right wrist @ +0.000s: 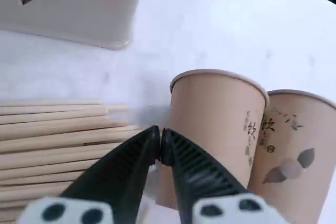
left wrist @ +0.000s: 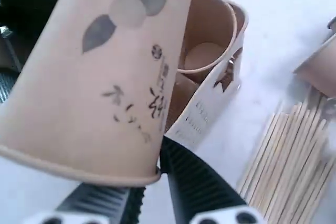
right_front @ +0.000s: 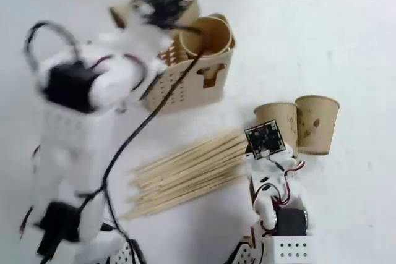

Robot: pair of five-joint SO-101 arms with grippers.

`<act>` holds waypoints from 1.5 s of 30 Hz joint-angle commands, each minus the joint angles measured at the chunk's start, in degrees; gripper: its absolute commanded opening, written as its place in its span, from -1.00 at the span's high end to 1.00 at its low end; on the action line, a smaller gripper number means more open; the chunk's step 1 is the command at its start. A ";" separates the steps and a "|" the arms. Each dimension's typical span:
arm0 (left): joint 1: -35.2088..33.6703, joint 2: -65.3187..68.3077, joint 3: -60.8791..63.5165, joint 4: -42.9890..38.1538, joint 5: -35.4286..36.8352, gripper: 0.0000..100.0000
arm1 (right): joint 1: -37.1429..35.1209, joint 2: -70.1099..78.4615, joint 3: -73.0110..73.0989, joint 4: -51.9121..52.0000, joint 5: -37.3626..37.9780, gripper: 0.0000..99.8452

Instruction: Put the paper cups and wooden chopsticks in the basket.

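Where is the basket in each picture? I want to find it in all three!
High view: the basket stands at the top middle, above the wooden chopsticks.
Left wrist view: the basket is behind the held paper cup.
Right wrist view: the basket is beyond the wooden chopsticks.
Shared landmark: the wooden chopsticks pile beside the basket.

Left gripper holds a tilted paper cup just above the basket. A nested cup stands in the basket right beside the gripper. Right gripper sits between the chopstick pile and the near cup, with the far cup just beyond, both cups lying on their sides.
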 commanded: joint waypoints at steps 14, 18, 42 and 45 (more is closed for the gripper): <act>4.18 22.46 -21.71 5.63 0.88 0.95 | -0.31 -0.66 -0.26 -0.13 -0.09 0.97; 4.44 18.68 -14.42 5.45 0.53 0.95 | -0.22 -0.66 -0.26 -0.13 -0.09 0.96; 4.09 15.87 -16.79 4.57 0.97 0.72 | -0.31 -0.66 -0.26 -0.13 -0.09 0.96; 4.09 15.87 -16.88 4.57 0.97 0.64 | -0.31 -0.66 -0.26 -0.13 -0.09 0.96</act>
